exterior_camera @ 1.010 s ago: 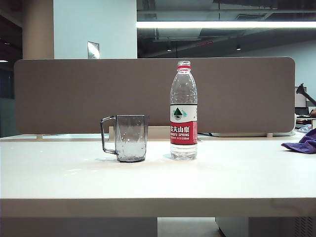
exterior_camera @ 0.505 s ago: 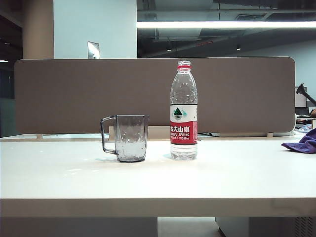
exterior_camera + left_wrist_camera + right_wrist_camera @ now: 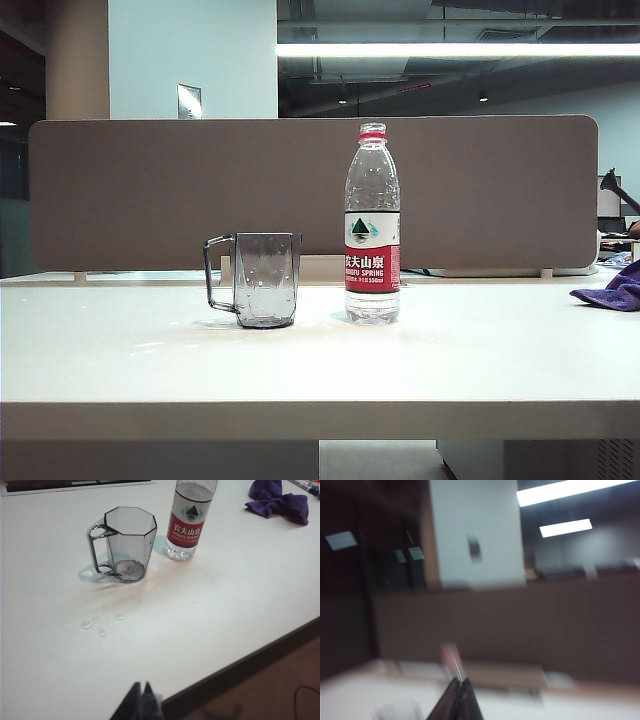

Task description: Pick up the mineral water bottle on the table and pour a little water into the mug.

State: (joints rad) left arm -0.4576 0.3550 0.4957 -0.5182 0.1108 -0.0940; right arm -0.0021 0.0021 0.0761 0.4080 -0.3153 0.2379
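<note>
The mineral water bottle point(image 3: 372, 225) stands upright mid-table, clear with a red-and-white label; the left wrist view shows its lower part point(image 3: 187, 522). To its left stands the smoky-grey faceted mug point(image 3: 262, 279) point(image 3: 127, 542), handle turned away from the bottle, upright. Neither arm appears in the exterior view. My left gripper point(image 3: 141, 684) is shut and empty, hovering near the table's front edge, well short of the mug. My right gripper point(image 3: 459, 680) is shut and empty, aimed level at the back panel; its view is blurred, with the bottle point(image 3: 451, 661) a faint red smear far ahead.
A purple cloth point(image 3: 612, 289) point(image 3: 279, 502) lies at the table's right side. Small water drops point(image 3: 88, 623) sit on the white table point(image 3: 320, 365) in front of the mug. A grey-brown divider panel point(image 3: 150, 190) runs along the back.
Bottle, mug and cloth stay where they were in the exterior view, and no arm has entered it.
</note>
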